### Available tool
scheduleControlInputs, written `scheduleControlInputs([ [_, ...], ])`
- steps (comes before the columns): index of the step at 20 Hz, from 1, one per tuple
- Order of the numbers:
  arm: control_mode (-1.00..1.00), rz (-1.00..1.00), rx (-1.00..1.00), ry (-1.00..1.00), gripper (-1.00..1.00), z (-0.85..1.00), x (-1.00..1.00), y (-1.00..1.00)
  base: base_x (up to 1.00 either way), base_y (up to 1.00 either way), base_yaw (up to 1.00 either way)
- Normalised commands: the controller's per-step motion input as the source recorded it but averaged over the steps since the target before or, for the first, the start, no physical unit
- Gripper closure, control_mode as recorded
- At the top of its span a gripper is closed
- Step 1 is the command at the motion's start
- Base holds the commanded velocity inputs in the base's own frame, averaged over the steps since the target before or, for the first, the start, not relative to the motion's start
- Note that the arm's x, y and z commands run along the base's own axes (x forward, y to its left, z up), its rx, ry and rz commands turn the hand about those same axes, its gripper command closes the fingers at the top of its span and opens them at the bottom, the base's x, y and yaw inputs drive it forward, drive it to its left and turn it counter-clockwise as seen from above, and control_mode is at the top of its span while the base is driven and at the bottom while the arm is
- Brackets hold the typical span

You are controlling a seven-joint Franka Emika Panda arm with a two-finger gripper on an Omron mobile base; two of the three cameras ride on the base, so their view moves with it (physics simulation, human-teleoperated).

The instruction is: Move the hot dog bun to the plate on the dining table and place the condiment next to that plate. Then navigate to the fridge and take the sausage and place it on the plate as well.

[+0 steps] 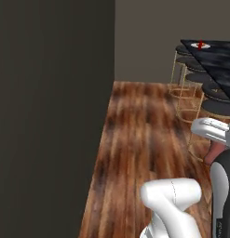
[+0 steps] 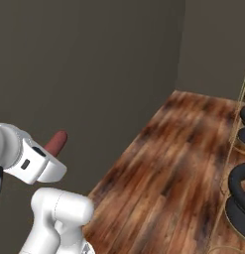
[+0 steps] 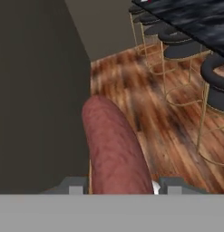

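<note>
A reddish-brown sausage (image 3: 114, 149) stands up between my two fingertips in the hand view, and my gripper (image 3: 124, 188) is shut on it. Its end pokes out past the white hand (image 2: 34, 161) in the right base view as the sausage (image 2: 57, 142), and it shows under the hand as the sausage (image 1: 213, 154) in the left base view. Far off at the upper right, the dark dining table (image 1: 219, 58) carries a small white plate (image 1: 200, 45) with a red speck on it. The hot dog bun and the condiment are too small to tell apart there.
A tall dark grey panel (image 1: 51, 116) walls off the left side. Wooden floor (image 1: 139, 135) runs ahead to a grey back wall. Several black stools with thin gold legs (image 1: 191, 83) stand along the table's edge, and the stools (image 2: 240, 193) also line the right side.
</note>
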Motion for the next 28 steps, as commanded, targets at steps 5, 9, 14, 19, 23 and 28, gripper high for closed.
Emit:
scheduleControlInputs([
  [5,1.0,0.0,0.0,0.0,1.0,0.0,0.0,0.0,1.0,0.79,-0.32],
  [9,1.0,0.0,0.0,0.0,1.0,0.0,0.0,0.0,1.0,0.44,-0.34],
  [14,1.0,0.0,0.0,0.0,1.0,0.0,0.0,0.0,1.0,0.31,-0.39],
  [19,1.0,0.0,0.0,0.0,1.0,0.0,0.0,0.0,1.0,0.21,-0.41],
  [23,1.0,0.0,0.0,0.0,1.0,0.0,0.0,0.0,1.0,0.27,-0.39],
  [28,1.0,0.0,0.0,0.0,1.0,0.0,0.0,0.0,1.0,0.55,-0.36],
])
